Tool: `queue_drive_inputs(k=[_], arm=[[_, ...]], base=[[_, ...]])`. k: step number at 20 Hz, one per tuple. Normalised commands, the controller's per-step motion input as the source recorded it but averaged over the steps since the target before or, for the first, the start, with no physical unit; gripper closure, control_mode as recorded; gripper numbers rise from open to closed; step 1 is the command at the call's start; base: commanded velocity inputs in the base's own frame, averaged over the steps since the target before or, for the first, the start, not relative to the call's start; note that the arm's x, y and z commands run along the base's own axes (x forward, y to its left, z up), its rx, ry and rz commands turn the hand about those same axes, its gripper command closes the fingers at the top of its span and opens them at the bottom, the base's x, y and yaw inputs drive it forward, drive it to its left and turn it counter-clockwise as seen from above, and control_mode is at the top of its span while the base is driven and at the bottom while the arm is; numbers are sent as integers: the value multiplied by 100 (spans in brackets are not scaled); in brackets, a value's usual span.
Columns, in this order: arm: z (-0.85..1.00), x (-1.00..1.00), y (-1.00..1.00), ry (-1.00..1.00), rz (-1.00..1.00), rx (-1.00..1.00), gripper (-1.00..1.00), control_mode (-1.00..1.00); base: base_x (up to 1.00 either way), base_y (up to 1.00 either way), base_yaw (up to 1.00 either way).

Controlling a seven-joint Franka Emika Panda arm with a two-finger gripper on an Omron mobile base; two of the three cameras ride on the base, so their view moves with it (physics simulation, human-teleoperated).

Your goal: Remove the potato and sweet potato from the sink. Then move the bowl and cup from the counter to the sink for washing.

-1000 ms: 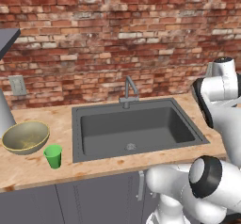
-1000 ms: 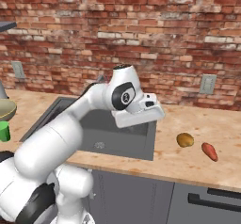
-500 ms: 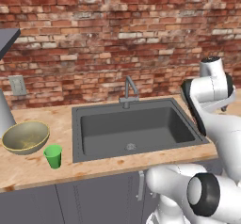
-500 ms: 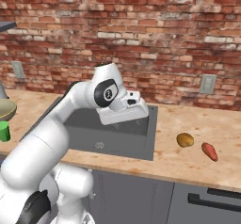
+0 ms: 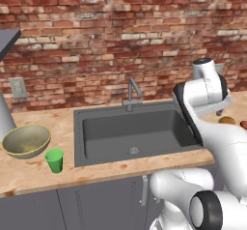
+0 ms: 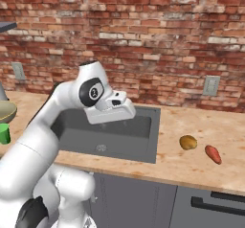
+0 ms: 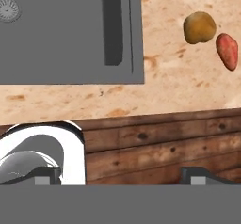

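On the counter (image 6: 201,160) to the right of the sink (image 6: 119,133), the potato (image 6: 188,142) and sweet potato (image 6: 213,154) lie just beside each other, the sweet potato at four o'clock of the potato. At the sink's nine o'clock the bowl (image 5: 26,140) stands with the cup (image 5: 54,160) at its four o'clock. Above the sink's right end the gripper (image 7: 117,175) hangs with its jaws spread wide, holding nothing.
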Motion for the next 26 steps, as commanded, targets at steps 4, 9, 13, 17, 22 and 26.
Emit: queue_drive_inputs(k=[4,9,13,17,22,26], arm=[[0,-4,48,-5,-8,0,-100,-100],[0,-1,45,-6,-5,0,-100,-100],[0,-7,45,-5,-2,0,-100,-100],[0,-11,43,-1,0,0,-100,-100],[0,-12,45,0,0,0,-100,-100],[0,-7,45,0,0,0,-100,-100]], base=[[0,0,0],[0,0,0],[0,0,0],[0,0,0],[0,0,0],[0,0,0]])
